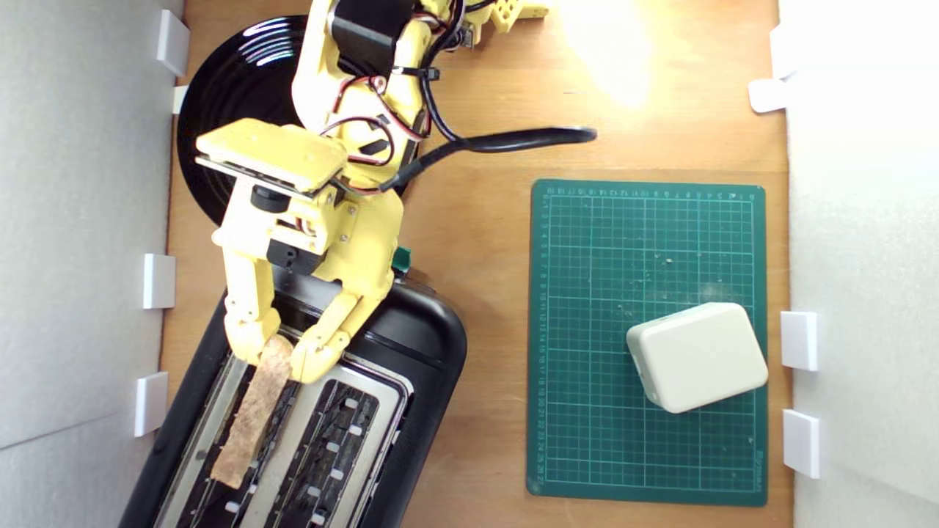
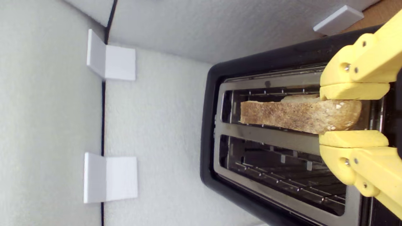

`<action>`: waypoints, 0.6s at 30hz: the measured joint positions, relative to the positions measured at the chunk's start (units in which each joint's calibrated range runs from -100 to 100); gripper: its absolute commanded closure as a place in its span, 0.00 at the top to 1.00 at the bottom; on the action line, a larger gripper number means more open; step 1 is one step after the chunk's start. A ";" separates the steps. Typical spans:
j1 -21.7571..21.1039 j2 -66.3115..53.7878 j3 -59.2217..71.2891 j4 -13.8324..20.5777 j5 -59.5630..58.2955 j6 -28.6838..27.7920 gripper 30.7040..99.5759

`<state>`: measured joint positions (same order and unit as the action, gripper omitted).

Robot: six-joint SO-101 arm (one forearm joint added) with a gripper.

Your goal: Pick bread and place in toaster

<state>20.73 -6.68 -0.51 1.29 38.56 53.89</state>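
Observation:
The bread (image 1: 253, 414) is a long tan slice seen edge-on, lying along the toaster's slot on the exterior view's left, its crust edge still above the silver top plate. My yellow gripper (image 1: 281, 356) is shut on the end of the slice nearest the arm. In the wrist view the bread (image 2: 292, 114) sits over the slot nearer the white wall, and my gripper (image 2: 351, 114) has one finger pressed on each face. The black toaster (image 1: 429, 330) stands at the lower left of the exterior view; its other slot (image 2: 282, 169) holds nothing. A green lever knob (image 1: 401, 258) peeks out beside my wrist.
A round black plate (image 1: 235, 95) lies behind the arm. A green cutting mat (image 1: 645, 242) carries a white rounded box (image 1: 697, 356) on the exterior view's right. A black cable (image 1: 513, 139) crosses the wooden table. White foam walls with brackets (image 2: 110, 62) stand close beside the toaster.

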 measured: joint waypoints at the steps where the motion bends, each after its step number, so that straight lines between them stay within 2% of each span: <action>1: 0.00 0.25 0.00 0.09 0.00 0.10 0.38; 18: 0.00 0.67 -0.46 0.09 0.00 0.52 0.38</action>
<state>20.73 -6.01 -0.97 1.38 38.56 54.41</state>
